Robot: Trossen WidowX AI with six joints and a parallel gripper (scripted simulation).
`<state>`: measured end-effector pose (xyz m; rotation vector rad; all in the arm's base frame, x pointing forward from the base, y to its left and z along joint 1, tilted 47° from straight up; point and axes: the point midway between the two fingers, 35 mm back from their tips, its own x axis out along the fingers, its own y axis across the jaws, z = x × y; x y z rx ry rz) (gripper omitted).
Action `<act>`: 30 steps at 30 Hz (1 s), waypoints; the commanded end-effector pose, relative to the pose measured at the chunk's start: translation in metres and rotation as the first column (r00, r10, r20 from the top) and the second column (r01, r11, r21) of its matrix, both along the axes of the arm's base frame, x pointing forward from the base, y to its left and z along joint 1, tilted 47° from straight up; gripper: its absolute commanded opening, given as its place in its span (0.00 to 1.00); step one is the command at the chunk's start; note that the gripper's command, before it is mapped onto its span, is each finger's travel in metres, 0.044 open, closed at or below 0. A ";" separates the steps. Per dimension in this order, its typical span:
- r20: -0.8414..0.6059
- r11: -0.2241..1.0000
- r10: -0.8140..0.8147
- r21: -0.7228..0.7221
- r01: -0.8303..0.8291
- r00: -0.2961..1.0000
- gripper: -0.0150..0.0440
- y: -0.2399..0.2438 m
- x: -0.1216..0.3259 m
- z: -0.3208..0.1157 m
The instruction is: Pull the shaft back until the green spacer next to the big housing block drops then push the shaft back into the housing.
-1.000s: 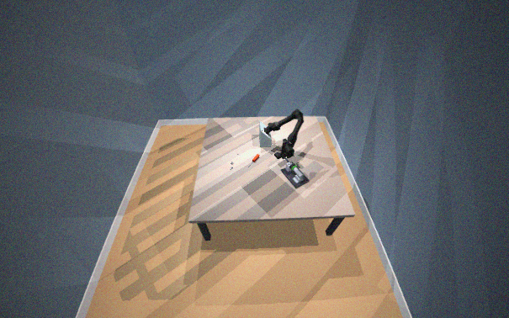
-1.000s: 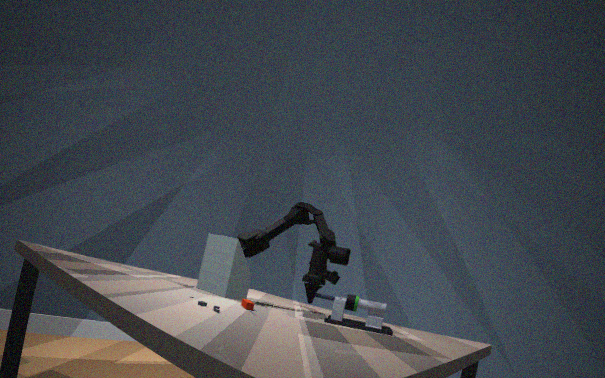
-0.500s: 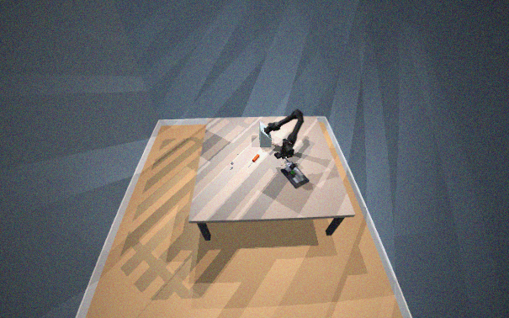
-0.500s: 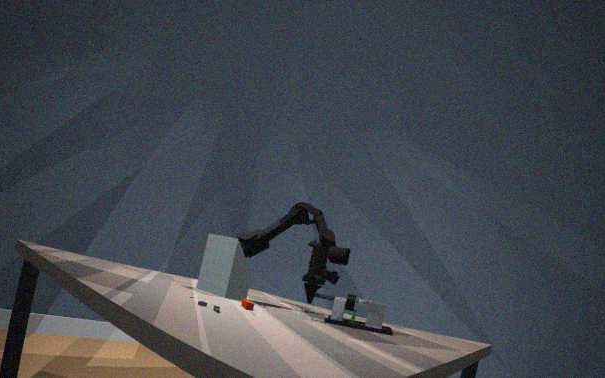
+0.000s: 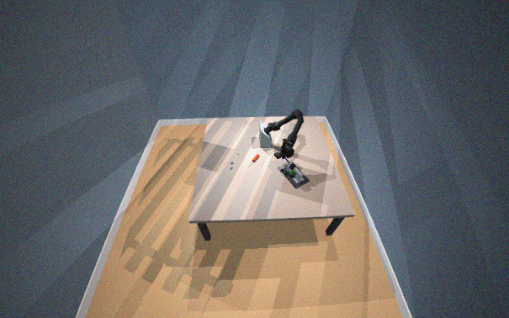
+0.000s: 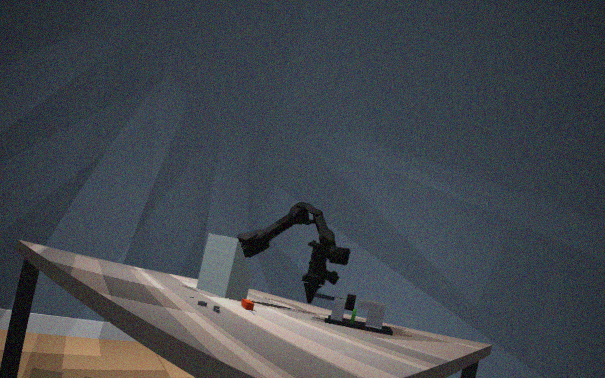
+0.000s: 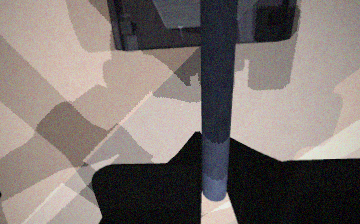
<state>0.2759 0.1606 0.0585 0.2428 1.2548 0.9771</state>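
Shaft | between end effector fingers, nearly shut on it | green spacer beyond, apparently fallen

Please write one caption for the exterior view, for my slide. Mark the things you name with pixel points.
Gripper (image 6: 310, 301) shut on the shaft (image 6: 324, 297), green spacer (image 6: 353, 315) low beside the housing (image 6: 375, 315).
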 end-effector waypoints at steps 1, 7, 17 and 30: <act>0.000 1.000 0.000 0.000 0.000 1.000 0.25 0.000 0.000 0.000; 0.000 1.000 0.000 0.000 0.000 1.000 0.25 0.000 0.000 0.000; -0.004 1.000 0.003 0.002 -0.003 1.000 0.25 0.001 0.003 0.001; -0.004 1.000 0.003 0.002 -0.003 1.000 0.25 0.002 0.007 0.003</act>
